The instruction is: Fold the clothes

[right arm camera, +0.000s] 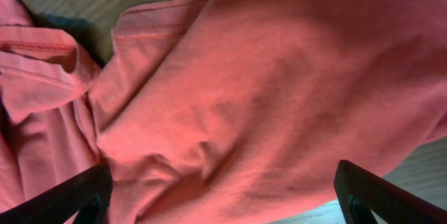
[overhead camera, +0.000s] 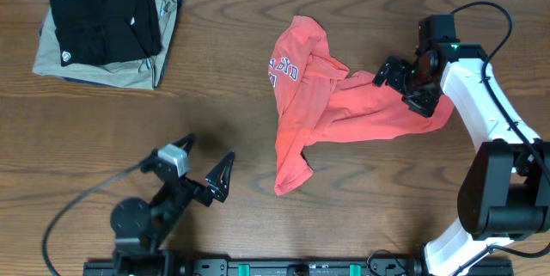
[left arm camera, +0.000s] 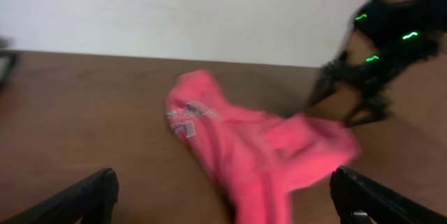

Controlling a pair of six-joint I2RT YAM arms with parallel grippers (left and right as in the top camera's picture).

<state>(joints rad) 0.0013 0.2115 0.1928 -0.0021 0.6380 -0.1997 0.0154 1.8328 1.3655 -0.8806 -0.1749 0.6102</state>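
The crumpled red T-shirt (overhead camera: 318, 104) needs spreading flat first; the left gripper (overhead camera: 208, 157) and right gripper (overhead camera: 402, 87) are open, so next pinch an edge.

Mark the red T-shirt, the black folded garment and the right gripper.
red T-shirt (overhead camera: 344, 108), overhead, middle of its crumpled body.
black folded garment (overhead camera: 103, 25), overhead, centre of its top face.
right gripper (overhead camera: 404, 85), overhead, midway between its fingertips.

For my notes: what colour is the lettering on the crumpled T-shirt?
White and blue lettering, clearest overhead.
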